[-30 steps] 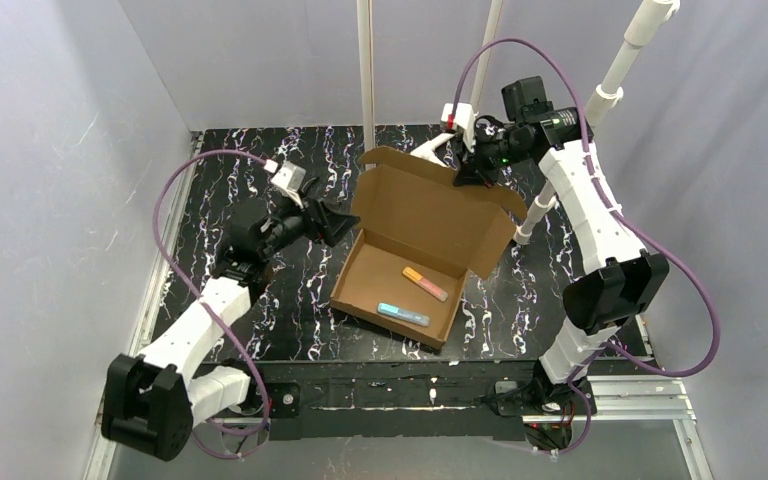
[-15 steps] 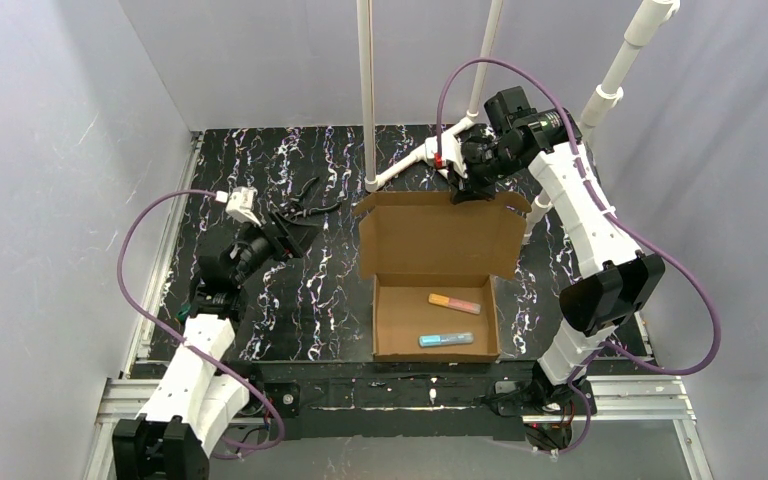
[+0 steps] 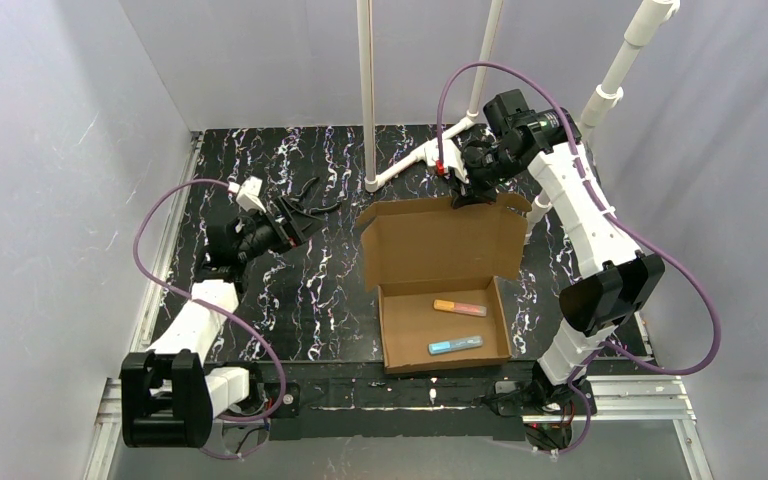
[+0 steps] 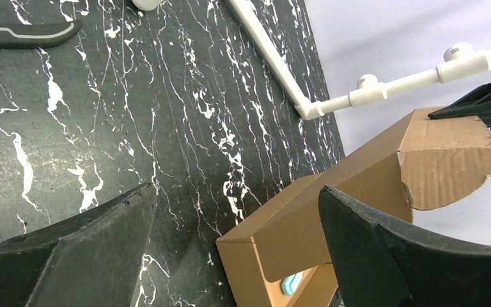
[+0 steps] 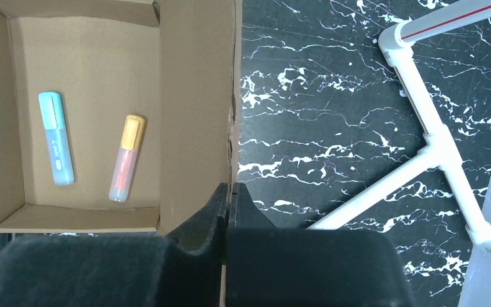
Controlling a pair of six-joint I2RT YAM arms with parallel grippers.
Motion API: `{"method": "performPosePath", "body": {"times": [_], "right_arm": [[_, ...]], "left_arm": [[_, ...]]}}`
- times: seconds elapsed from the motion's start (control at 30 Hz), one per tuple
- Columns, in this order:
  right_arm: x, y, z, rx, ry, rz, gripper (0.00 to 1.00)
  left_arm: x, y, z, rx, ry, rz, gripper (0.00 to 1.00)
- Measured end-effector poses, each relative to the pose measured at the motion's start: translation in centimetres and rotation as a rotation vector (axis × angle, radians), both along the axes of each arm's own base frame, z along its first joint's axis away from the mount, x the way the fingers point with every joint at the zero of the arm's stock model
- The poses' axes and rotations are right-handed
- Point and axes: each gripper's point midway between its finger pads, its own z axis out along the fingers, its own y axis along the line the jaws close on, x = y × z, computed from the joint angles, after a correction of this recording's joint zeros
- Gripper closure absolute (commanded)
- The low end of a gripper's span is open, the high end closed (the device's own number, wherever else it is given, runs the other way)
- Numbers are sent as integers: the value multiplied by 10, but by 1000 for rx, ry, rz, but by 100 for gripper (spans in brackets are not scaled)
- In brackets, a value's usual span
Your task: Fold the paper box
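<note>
On the black marbled table (image 3: 300,300) the cardboard box (image 3: 445,335) lies right of middle, lid (image 3: 438,240) upright; my right gripper (image 3: 460,197), nearer, is clenched on the lid's edge at 12 o'clock, and my left gripper (image 3: 305,225) hangs released, well apart at 9 o'clock.

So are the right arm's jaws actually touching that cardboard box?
Touching. The right wrist view shows the jaws pinched shut on the top edge of the box lid.

No text, brand or number can be read anywhere. The blue marker (image 5: 56,137), lying in the paper box (image 5: 89,77) well to the left of the right pincer (image 5: 229,190) in its wrist view, carries a short white line of print, too small to make out.
</note>
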Motion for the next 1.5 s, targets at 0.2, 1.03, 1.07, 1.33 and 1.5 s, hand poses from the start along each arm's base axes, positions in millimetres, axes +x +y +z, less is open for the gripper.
{"method": "performPosePath", "body": {"times": [0.2,1.03,1.07,1.33,1.5], "right_arm": [[-5,3,3,0,1,13,99],[12,17,7,36,21,-61,99],[11,17,7,36,21,-60,99],[13,18,5,35,10,-63,99],[12,19,4,36,9,-58,99]], "left_arm": [[4,-6,-5,-11,-12,-52,21],[-83,-129,-4,-13,-330,-510,41],[-77,-133,-6,-8,-320,-509,41],[-70,-135,10,-16,-355,-485,30],[-76,-100,32,-47,-420,-362,29]]}}
